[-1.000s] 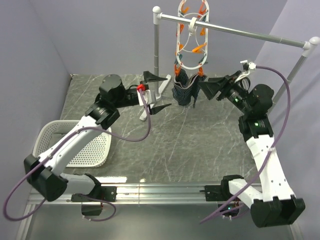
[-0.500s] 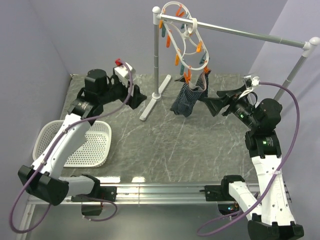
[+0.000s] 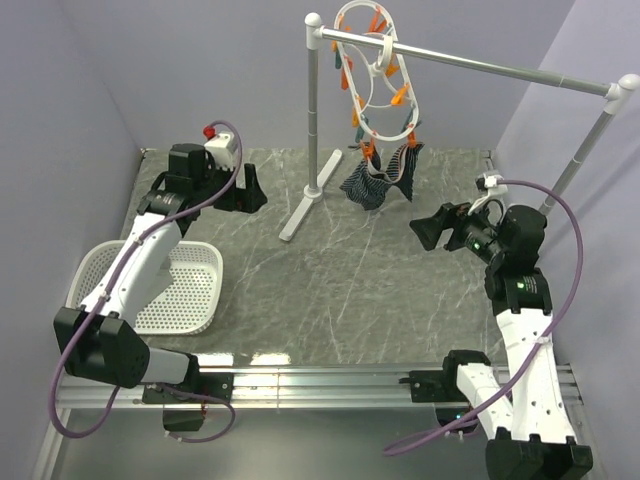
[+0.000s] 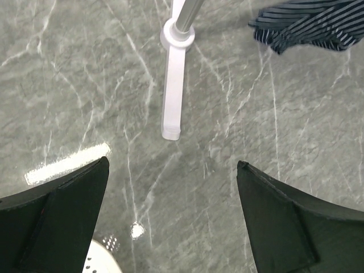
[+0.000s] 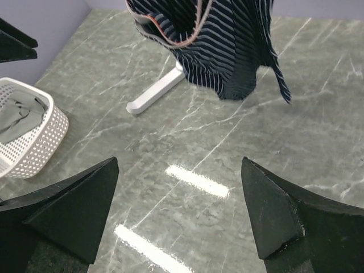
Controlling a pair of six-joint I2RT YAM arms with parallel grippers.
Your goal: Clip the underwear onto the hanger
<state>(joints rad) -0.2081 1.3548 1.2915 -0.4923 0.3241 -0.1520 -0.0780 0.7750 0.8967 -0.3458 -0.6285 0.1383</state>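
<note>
The white oval hanger [image 3: 370, 75] hangs by its hook on the grey rail, with orange and teal pegs around it. The navy striped underwear [image 3: 380, 178] hangs from its lower pegs, above the table. It also shows in the left wrist view [image 4: 310, 25] and in the right wrist view [image 5: 222, 40], with its orange-red trim. My left gripper [image 3: 250, 188] is open and empty, left of the stand; its wrist view [image 4: 173, 163] shows bare table between the jaws. My right gripper [image 3: 425, 228] is open and empty, right of and below the underwear [image 5: 180, 162].
The grey rail stand has its post [image 3: 315, 110] and white foot [image 3: 298, 215] just left of the hanger. A white perforated basket [image 3: 150, 290] stands at the near left and holds a grey-green cloth [image 5: 17, 119]. Purple walls close the back and sides.
Both grippers have drawn back from the hanger, the left one to the left, the right one to the right and nearer. The underwear stays hanging on the pegs, and the hanger has swung.
</note>
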